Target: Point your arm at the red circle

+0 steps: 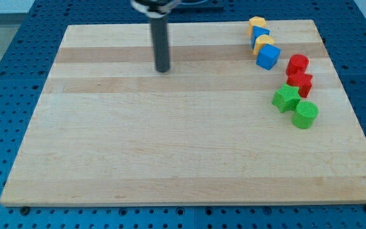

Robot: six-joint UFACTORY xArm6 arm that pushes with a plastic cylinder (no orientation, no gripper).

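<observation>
The red circle block lies near the view's right edge of the wooden board. Just below it sits a red star-like block. My tip rests on the board in the upper middle, far to the left of the red circle, with no block touching it. The rod rises straight up from the tip out of the view's top.
A yellow block, a blue block, a second yellow block and a blue cube form a chain at the upper right. A green star and a green circle lie below the red blocks.
</observation>
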